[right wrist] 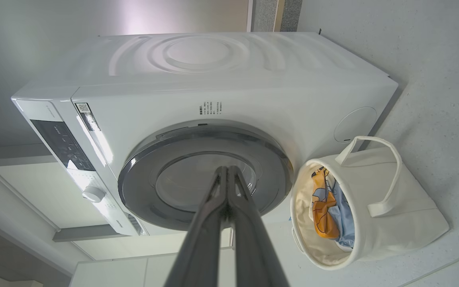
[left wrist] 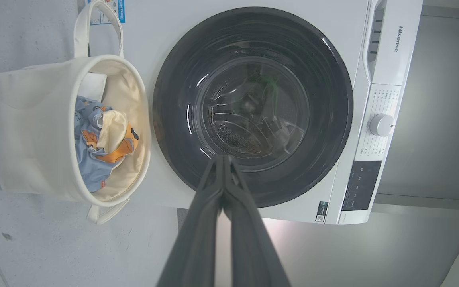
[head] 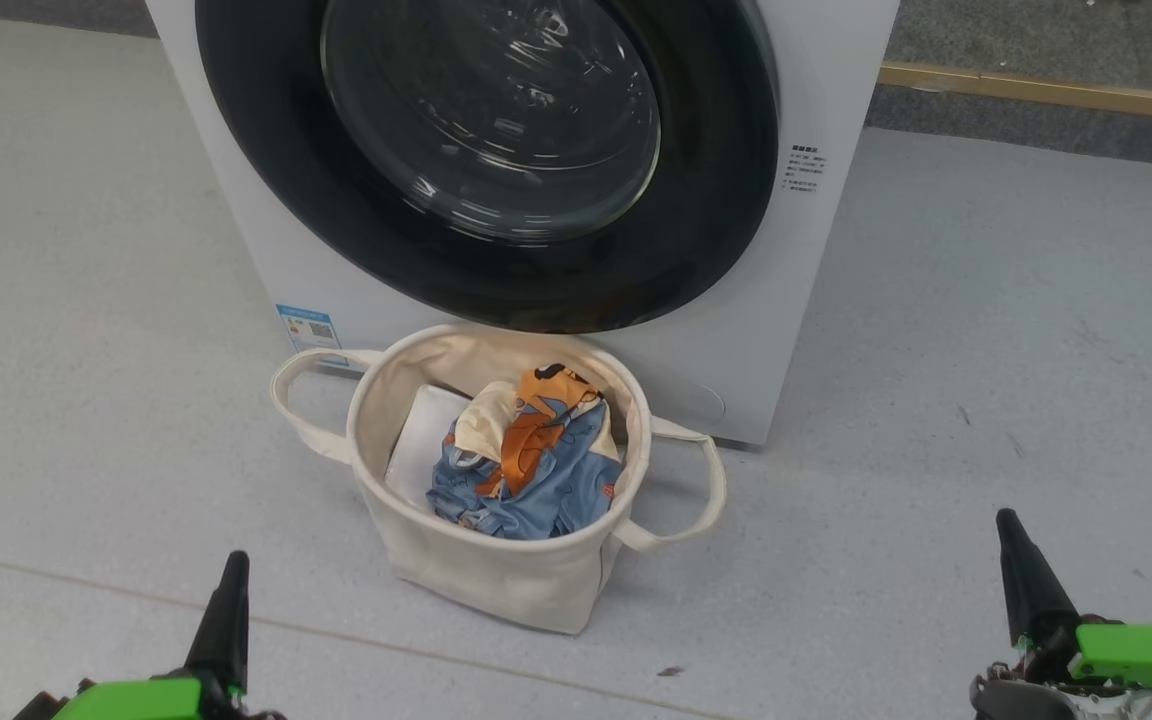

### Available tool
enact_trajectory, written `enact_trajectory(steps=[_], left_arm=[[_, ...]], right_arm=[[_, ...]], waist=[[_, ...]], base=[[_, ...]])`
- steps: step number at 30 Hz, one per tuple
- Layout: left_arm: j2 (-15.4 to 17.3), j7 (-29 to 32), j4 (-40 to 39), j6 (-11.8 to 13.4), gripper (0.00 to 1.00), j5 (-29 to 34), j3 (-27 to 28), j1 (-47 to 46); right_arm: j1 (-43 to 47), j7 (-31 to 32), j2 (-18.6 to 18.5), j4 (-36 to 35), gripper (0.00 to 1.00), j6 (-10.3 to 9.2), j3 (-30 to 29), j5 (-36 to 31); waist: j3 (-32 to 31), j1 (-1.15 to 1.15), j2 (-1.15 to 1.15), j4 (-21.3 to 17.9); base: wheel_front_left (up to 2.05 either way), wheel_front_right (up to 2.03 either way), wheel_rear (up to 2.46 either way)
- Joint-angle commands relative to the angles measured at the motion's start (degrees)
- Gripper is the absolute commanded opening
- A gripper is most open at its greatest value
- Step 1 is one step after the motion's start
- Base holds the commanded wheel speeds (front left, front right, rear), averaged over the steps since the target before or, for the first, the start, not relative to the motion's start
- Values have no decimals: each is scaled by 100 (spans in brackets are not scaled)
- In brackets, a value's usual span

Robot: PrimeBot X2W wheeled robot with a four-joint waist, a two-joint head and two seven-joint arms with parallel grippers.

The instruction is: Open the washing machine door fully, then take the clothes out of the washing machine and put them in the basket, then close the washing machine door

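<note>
Ahead on the floor between my arms, the clothes (head: pixel 526 460) lay in the basket (head: pixel 496 585) just below the closed washing machine door (head: pixel 256 130), nearer my left gripper (head: pixel 234 565) than my right gripper (head: pixel 1008 525), both with jaws together and empty.

Glossy black-rimmed glass door (head: pixel 496 150), matt canvas basket (head: pixel 496 580), soft printed cloth (head: pixel 526 460).

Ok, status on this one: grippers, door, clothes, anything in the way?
Both shut and empty: left gripper, right gripper. The washing machine door shut; clothes in the basket. That basket stands close before the washing machine, below the door.
</note>
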Motion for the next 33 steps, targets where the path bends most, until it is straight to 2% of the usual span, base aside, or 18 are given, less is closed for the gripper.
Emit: enact_trajectory(steps=[1,33], left_arm=[[33,45,-153,-41,0,-19,194,-256],[33,44,-153,-41,0,-19,193,-256]], right_arm=[[-280,48,-66,-179,0,1,114,33],[-280,48,-66,-179,0,1,114,33]], waist=[[0,0,0,0],[0,0,0,0]], base=[[0,0,0],[0,0,0]])
